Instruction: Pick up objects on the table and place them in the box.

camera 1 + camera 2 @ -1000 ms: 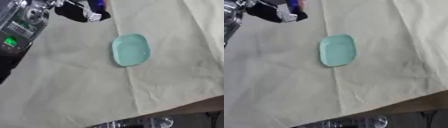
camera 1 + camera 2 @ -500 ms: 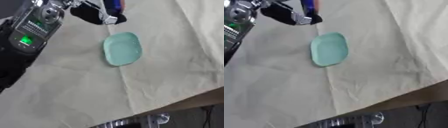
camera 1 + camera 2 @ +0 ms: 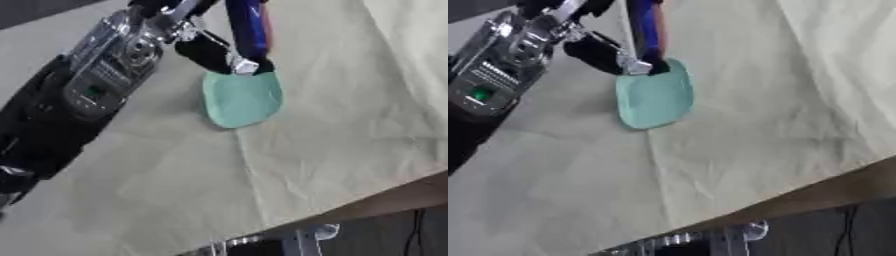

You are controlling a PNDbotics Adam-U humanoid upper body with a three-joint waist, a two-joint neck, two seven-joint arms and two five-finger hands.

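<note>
A flat mint-green oval dish [image 3: 242,98] lies on the beige tablecloth [image 3: 350,100]. My left arm [image 3: 105,80] comes in from the upper left, silver and black with a green light on it. My left hand [image 3: 210,52] hangs right at the dish's upper edge, its dark fingers curled around a slim blue object [image 3: 248,25] with a red edge that sticks up out of the view. A silver fingertip [image 3: 633,65] touches or nearly touches the dish's rim. No box shows in either view.
The table's brown front edge [image 3: 394,200] runs across the lower right, with dark floor beyond it. A shiny metal part [image 3: 302,239] shows at the bottom. The cloth has creases running down from the dish.
My left hand with the blue object has come down and to the right, from apart from the dish to its upper edge. The camera has also tilted, shifting the whole picture.
</note>
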